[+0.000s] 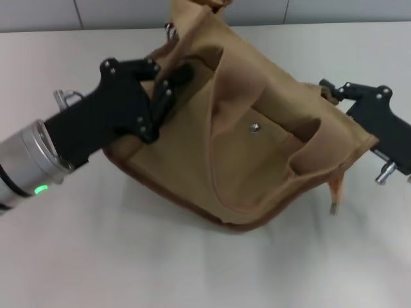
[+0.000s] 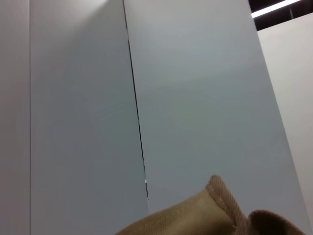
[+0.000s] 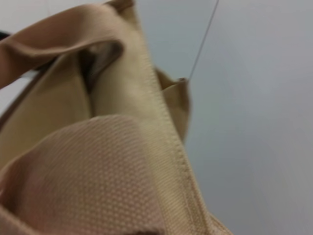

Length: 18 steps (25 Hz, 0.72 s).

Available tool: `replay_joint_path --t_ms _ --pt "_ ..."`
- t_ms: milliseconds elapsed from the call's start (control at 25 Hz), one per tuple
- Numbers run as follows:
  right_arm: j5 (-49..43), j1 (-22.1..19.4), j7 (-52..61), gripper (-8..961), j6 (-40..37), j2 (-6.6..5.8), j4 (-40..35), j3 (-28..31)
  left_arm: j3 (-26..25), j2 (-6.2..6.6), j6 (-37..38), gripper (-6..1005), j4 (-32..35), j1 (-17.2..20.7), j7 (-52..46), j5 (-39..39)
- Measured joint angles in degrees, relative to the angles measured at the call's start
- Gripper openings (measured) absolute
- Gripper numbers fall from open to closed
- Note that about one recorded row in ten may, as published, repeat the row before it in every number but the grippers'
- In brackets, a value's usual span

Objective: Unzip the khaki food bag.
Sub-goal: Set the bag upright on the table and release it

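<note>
The khaki food bag [image 1: 257,160] is held tilted above the white table, its front pocket and silver snap [image 1: 254,128] facing me. A wide strap handle [image 1: 221,83] arches over the front. My left gripper [image 1: 168,83] is at the bag's upper left end, shut on the fabric there. My right gripper [image 1: 327,88] is at the bag's right end, touching its corner. The top zipper is hidden behind the bag's upper edge. A corner of the bag shows in the left wrist view [image 2: 195,215]. The bag's strap and fabric fill the right wrist view [image 3: 98,171].
The white table [image 1: 192,269] spreads in front of the bag. A thin tan strip with a metal tip [image 1: 334,199] hangs from the bag's right side. A grey panelled wall [image 1: 115,13] stands behind the table.
</note>
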Motion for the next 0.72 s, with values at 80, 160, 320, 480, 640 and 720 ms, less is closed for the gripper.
replay_joint_path --t_ms 80,160,320,480,640,720 --pt "1.5 0.1 -0.1 178 0.2 -0.01 -0.2 0.1 0.0 -0.01 -0.7 184 -3.0 0.2 2.4 0.0" --pt "3.3 0.1 0.0 131 0.4 -0.07 -0.7 0.1 0.0 -0.02 -1.6 185 -5.2 0.5 4.0 0.3" --pt "6.4 1.3 0.3 128 0.5 -0.17 -2.1 0.1 0.5 -0.03 -4.2 188 -7.1 1.9 4.5 1.3" --pt "7.7 4.0 1.9 142 2.2 -0.32 -3.5 -0.3 1.7 -0.01 -5.8 191 -6.9 3.6 4.6 3.1" --pt "7.5 4.5 2.4 163 2.2 -0.24 -4.2 -1.2 2.2 0.07 -7.3 193 -6.6 5.5 4.7 3.6" --pt "7.5 4.2 2.0 173 2.1 -0.17 -4.1 -1.0 2.3 0.06 -7.5 195 -6.6 5.7 4.7 3.7"
